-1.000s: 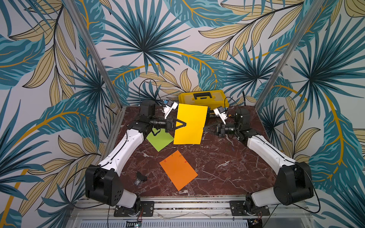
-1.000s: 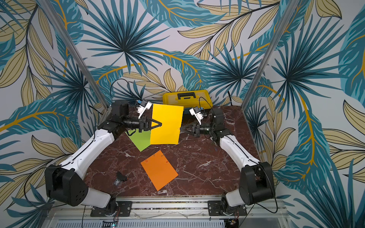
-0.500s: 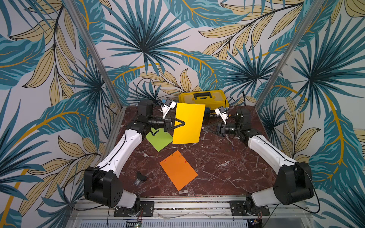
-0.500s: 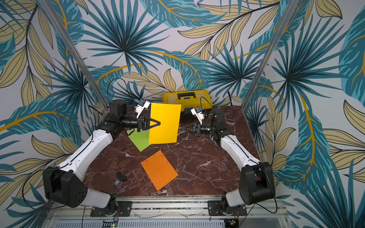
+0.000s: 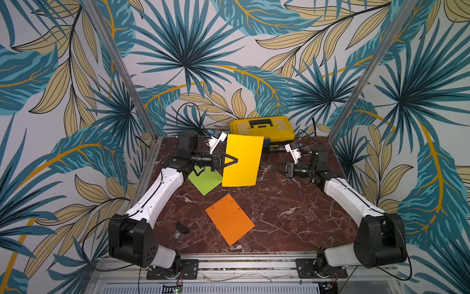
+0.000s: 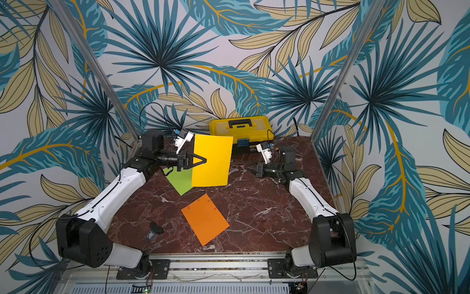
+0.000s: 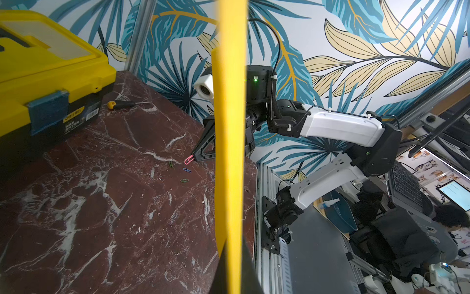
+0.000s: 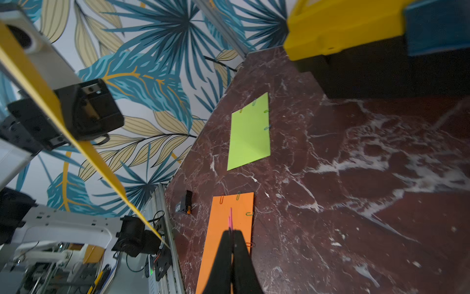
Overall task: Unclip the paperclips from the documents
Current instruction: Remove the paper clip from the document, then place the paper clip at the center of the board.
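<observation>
Left gripper (image 5: 233,161) is clamped on one edge of the yellow sheet (image 5: 243,163). It holds the sheet upright in the air just in front of the toolbox (image 5: 262,127), and in both top views the sheet hides part of the toolbox's front. The right gripper (image 7: 195,158) has its jaws pressed together on a pink paperclip (image 7: 188,160), which sticks out past the fingertips. This gripper hangs low over the marble table (image 5: 279,216), in front of the toolbox on the right arm's side, clear of the yellow sheet.

The raised sheet stands between the two grippers. In the left wrist view its edge cuts across the right arm and covers part of that gripper.

The lime green sheet (image 8: 250,135) lies flat in front of the toolbox toward the left arm's side, partly behind the yellow sheet in both top views. It has clips (image 8: 266,111) on two of its edges. The orange sheet (image 5: 229,219) lies flat farther out from the toolbox, with orange-sheet clips (image 8: 221,199) along its edges. Three loose paperclips (image 7: 187,170), two green and one blue, lie on the marble just beside the right gripper's tips.

A yellow-handled screwdriver (image 7: 120,104) lies beside the toolbox, near the wall. A small black object (image 5: 182,227) sits farthest from the toolbox, near the left arm's base, and I cannot tell what it is.
</observation>
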Robot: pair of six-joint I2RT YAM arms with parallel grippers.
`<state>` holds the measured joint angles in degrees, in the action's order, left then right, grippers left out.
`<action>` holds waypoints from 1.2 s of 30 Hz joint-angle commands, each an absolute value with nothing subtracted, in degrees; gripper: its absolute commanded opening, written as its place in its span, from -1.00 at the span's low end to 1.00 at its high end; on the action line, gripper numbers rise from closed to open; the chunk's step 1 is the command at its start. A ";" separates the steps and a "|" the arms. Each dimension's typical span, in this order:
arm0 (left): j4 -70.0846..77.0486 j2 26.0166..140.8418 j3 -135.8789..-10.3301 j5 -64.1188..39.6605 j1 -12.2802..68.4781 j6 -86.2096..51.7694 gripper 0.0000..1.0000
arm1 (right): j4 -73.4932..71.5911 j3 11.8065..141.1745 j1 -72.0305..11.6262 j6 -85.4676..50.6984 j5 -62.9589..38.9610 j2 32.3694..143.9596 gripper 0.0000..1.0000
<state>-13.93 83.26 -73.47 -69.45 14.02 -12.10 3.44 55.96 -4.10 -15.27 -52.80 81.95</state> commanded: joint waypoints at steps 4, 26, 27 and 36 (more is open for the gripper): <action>-13.10 83.10 -72.56 -69.48 13.79 -10.59 -1.00 | 7.90 48.33 1.93 -20.25 -38.78 82.38 -0.88; -13.10 85.02 -71.28 -67.74 15.02 -9.69 -1.00 | 14.72 47.36 8.88 -23.60 -24.44 94.01 -0.88; -13.10 85.01 -71.28 -67.61 15.01 -9.73 -1.00 | 15.15 47.50 8.88 -23.56 -24.27 94.28 -0.88; -13.10 85.00 -70.24 -64.60 15.03 -9.58 -1.00 | 17.54 48.19 8.96 -22.51 -23.14 93.98 -0.65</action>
